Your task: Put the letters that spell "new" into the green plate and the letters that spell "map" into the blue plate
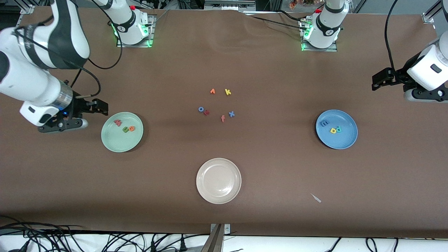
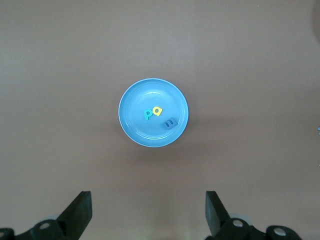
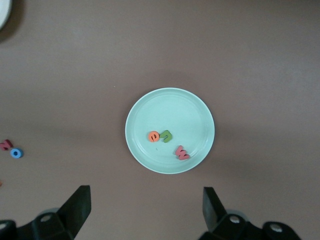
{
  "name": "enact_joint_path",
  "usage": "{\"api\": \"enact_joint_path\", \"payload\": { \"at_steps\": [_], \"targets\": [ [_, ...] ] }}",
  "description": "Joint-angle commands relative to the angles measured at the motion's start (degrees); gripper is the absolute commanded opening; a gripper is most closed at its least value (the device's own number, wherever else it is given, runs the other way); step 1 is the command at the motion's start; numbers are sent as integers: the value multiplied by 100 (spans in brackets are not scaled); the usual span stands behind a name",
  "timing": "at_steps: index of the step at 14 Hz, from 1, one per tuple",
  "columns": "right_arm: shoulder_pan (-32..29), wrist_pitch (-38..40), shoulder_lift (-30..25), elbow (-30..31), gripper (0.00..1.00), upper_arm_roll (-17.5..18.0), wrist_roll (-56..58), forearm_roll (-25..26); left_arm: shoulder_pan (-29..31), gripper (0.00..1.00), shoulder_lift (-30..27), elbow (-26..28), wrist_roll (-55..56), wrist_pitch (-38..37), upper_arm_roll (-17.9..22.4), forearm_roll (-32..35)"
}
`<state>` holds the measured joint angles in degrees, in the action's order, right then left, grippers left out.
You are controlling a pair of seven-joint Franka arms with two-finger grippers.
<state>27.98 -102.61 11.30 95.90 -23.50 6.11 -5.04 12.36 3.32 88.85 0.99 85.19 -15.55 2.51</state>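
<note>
The green plate point(image 1: 115, 141) point(image 3: 170, 110) holds the salmon "w" point(image 1: 118, 122) point(image 3: 182, 153), the green "n" point(image 1: 125, 130) point(image 3: 166, 135) and the orange "e" point(image 1: 131, 128) point(image 3: 154, 136). The blue plate point(image 1: 344, 138) point(image 2: 145, 130) holds the blue "m" point(image 1: 324, 123) point(image 2: 169, 123), the yellow "a" point(image 1: 333, 130) point(image 2: 158, 111) and the teal "p" point(image 1: 338, 129) point(image 2: 148, 114). My right gripper point(image 1: 101, 107) point(image 3: 145, 194) hangs open and empty beside the green plate, toward the right arm's end. My left gripper point(image 1: 377, 81) point(image 2: 147, 197) is open and empty, off the blue plate toward the left arm's end.
A beige plate point(image 1: 210, 168) sits nearest the front camera at mid-table. Loose letters lie mid-table: orange "v" point(image 1: 212, 91), yellow "k" point(image 1: 228, 92), blue "o" point(image 1: 201, 109) point(image 3: 16, 153), a red letter point(image 1: 207, 112), salmon "f" point(image 1: 223, 118), blue "x" point(image 1: 231, 114). A white scrap point(image 1: 316, 198) lies near the front edge.
</note>
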Motion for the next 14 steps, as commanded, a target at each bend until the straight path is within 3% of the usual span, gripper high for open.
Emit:
{"api": "enact_joint_path", "payload": {
  "at_steps": [1, 6, 7, 9, 10, 14],
  "targets": [
    [6, 242, 48, -212, 99, -15, -84, 21, 39, 100, -42, 27, -108, -46, -35, 92],
    [172, 199, 48, -353, 99, 81, -425, 239, 39, 100, -42, 27, -108, -46, -35, 92],
    [34, 207, 31, -327, 99, 473, -705, 415, 39, 100, -42, 27, -108, -46, -35, 92],
    [-1104, 216, -101, -326, 99, 1815, -936, 740, 39, 100, -42, 27, -108, -46, -35, 92],
    [-1511, 224, -197, -309, 99, 2266, -937, 916, 39, 100, -42, 27, -108, -46, -35, 92],
    [-1716, 373, -602, -282, 99, 2350, -805, 917, 39, 100, -42, 27, -108, -46, -35, 92]
  ]
}}
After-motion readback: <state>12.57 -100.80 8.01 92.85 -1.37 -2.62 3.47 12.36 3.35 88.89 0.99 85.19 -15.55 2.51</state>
